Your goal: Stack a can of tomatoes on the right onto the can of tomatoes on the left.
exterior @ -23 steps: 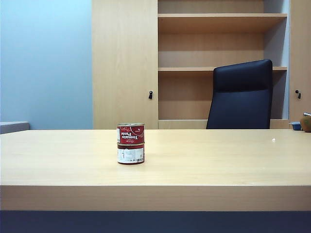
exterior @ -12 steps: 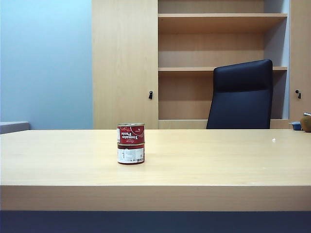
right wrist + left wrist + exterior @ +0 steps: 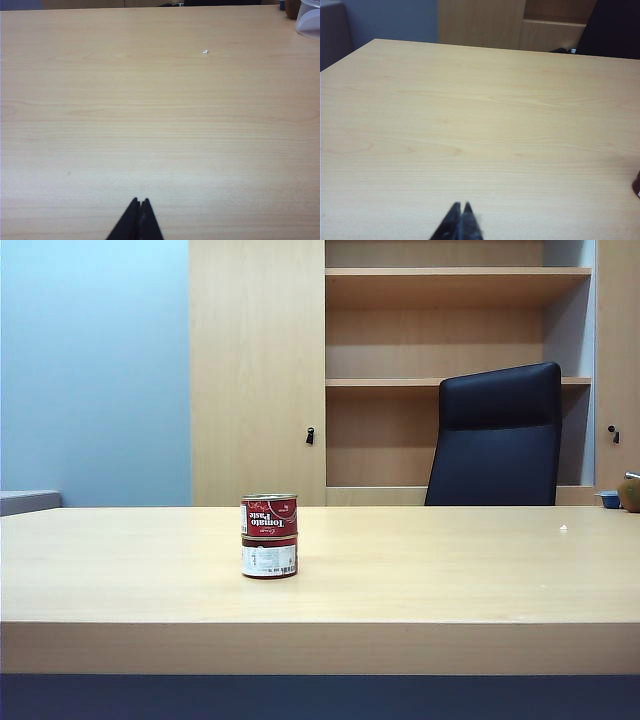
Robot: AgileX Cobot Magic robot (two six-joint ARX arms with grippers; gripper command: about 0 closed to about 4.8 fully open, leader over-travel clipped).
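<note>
Change since earlier: nothing in the exterior view has shifted; the two cans stand stacked in the same spot as a second ago, and neither arm shows there.
Upper can (image 3: 269, 515): red, labelled "Tomato Paste" upside down, sitting squarely on top of the lower can, edges lined up.
Lower can (image 3: 269, 557): upright on the surface (image 3: 450, 570), left of the middle, white label panel facing the camera.
Left tool (image 3: 461, 208): dark fingers pressed together, tips touching, nothing between them; it hovers over bare wood, and a sliver of a dark red can (image 3: 636, 184) shows at the frame edge, well apart from the tips.
Right tool (image 3: 140, 202): fingers together too, holding nothing, above bare wood with no can in its view.
Small white speck (image 3: 205, 51): lies on the wood well ahead of the right tool.
Background: black chair (image 3: 497, 435) behind the surface, wooden shelving (image 3: 455, 275) behind that.
</note>
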